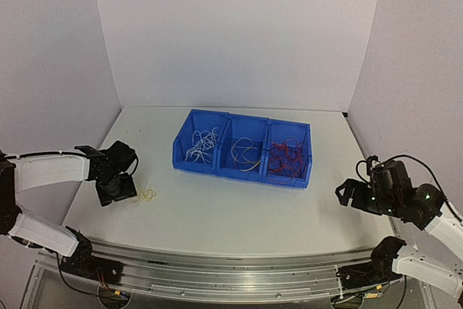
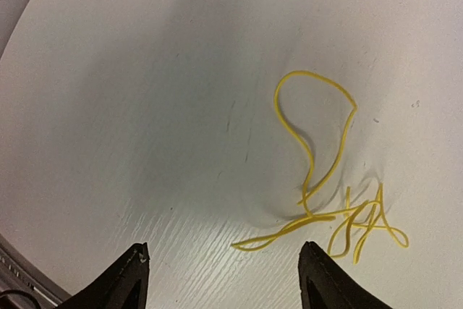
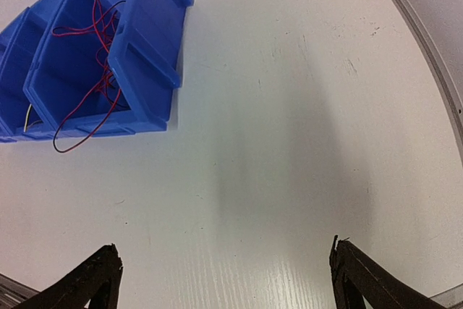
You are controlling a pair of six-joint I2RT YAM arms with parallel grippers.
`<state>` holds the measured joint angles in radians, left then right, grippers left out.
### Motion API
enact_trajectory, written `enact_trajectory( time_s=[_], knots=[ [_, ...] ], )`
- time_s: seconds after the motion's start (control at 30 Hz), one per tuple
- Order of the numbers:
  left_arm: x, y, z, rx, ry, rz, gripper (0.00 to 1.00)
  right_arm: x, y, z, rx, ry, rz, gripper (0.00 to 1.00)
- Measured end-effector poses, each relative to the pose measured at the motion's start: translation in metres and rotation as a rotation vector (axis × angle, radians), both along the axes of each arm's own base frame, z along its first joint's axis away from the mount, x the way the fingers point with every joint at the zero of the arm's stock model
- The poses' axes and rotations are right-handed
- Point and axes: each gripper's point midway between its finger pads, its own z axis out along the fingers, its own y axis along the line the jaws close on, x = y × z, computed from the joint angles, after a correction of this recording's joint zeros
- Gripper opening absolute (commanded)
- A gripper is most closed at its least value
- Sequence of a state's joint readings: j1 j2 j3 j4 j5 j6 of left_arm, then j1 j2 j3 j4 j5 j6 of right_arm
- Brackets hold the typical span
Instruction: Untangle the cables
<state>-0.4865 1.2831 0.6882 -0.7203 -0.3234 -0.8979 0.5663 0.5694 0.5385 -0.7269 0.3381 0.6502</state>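
A loose yellow cable (image 2: 318, 171) lies curled on the white table, small in the top view (image 1: 147, 195). My left gripper (image 2: 224, 251) hovers over it, open, and one free end of the cable lies between the fingers without touching them. From above, the left gripper (image 1: 129, 195) points down just left of the cable. White cables (image 1: 201, 146), yellow cables (image 1: 246, 153) and red cables (image 1: 286, 158) sit in separate compartments of a blue bin. My right gripper (image 3: 224, 245) is open over bare table, far from the red cables (image 3: 101, 34).
The blue three-part bin (image 1: 239, 173) stands mid-table, and its right end shows in the right wrist view (image 3: 155, 34). A red strand hangs over its front wall. The table's right edge (image 3: 434, 63) runs close to the right gripper (image 1: 346, 195).
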Motion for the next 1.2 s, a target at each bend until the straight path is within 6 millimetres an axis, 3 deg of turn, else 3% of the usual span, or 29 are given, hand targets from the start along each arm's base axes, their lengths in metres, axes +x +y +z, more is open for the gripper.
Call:
enact_trajectory(
  time_s=[0.23,0.47,0.73,0.83,0.97,1.2],
  knots=[
    [0.033,-0.003,-0.002,-0.1,-0.106,-0.022,0.45,-0.001,0.001,0.002,0.01,-0.009,0.004,0.97],
    [0.053,-0.019,-0.005,-0.152,-0.163,-0.107,0.03,-0.001,0.0,0.008,0.021,-0.035,0.004,0.97],
    [0.065,-0.023,0.016,-0.13,-0.25,-0.203,0.0,-0.001,0.0,0.011,0.024,-0.045,0.006,0.97],
    [0.07,-0.024,0.042,-0.122,-0.337,-0.248,0.0,0.0,0.0,0.013,0.027,-0.049,0.006,0.97],
    [0.079,-0.029,0.096,-0.134,-0.486,-0.304,0.0,0.0,0.0,0.013,0.027,-0.05,0.007,0.97],
    [0.092,-0.065,0.224,-0.288,-0.791,-0.46,0.0,0.0,0.001,0.015,0.026,-0.053,0.011,0.97]
  ],
)
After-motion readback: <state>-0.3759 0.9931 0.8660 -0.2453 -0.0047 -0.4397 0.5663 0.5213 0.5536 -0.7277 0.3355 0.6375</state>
